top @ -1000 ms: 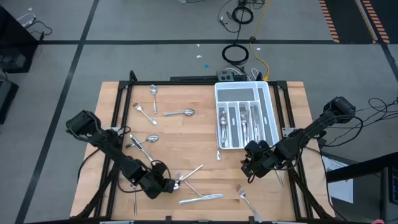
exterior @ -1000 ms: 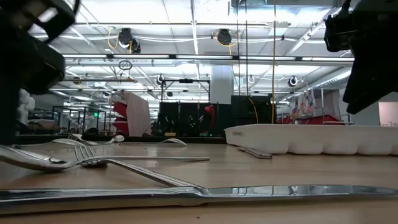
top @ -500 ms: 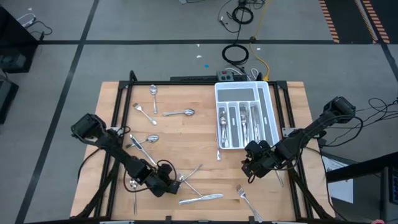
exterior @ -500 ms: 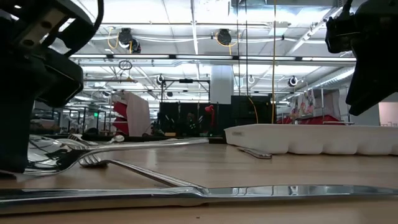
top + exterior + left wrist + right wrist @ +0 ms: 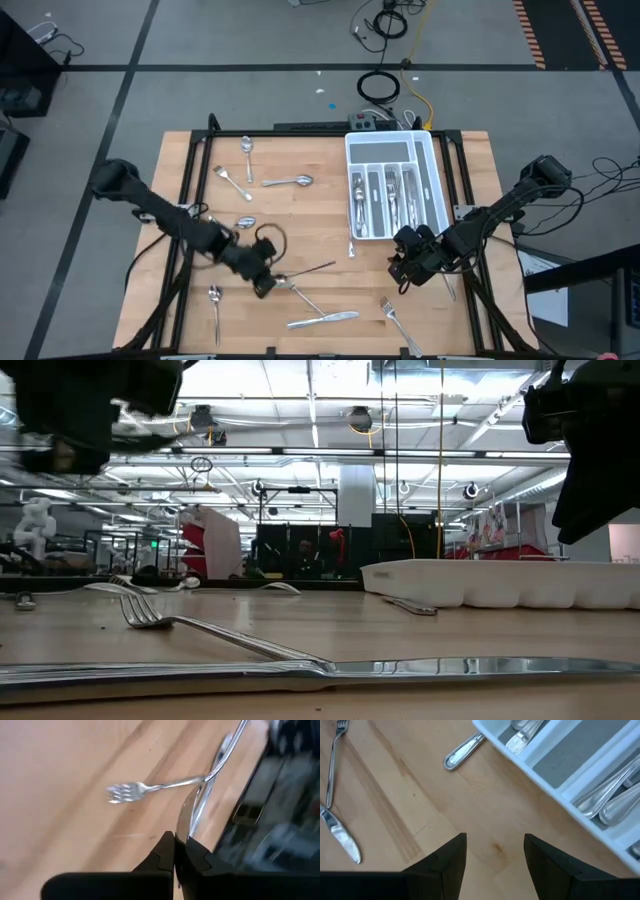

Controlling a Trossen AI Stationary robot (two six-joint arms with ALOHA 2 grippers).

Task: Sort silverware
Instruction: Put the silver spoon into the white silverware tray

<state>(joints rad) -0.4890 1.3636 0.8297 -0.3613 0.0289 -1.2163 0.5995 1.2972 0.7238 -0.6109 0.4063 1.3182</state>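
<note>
Steel cutlery lies scattered across a pale wooden table as two dark robot arms work above it. Nearest the table's front edge, a knife rests flat beside a fork, with a spoon off toward the left corner. Just behind them, the left gripper has its fingers pressed together on the end of a slim piece of silverware, which it holds lifted off the wood; which kind of piece it is cannot be told for certain from the wrist view. A second fork lies on the table right below it. At the table's right side, the right gripper hovers with its fingers spread apart and nothing between them, just short of the white tray. A loose handle lies against the tray's near wall. Inside the tray's compartments, sorted pieces lie lengthwise. Farther back on the left half, a spoon, a larger spoon, a small fork and another spoon wait on the wood.
</note>
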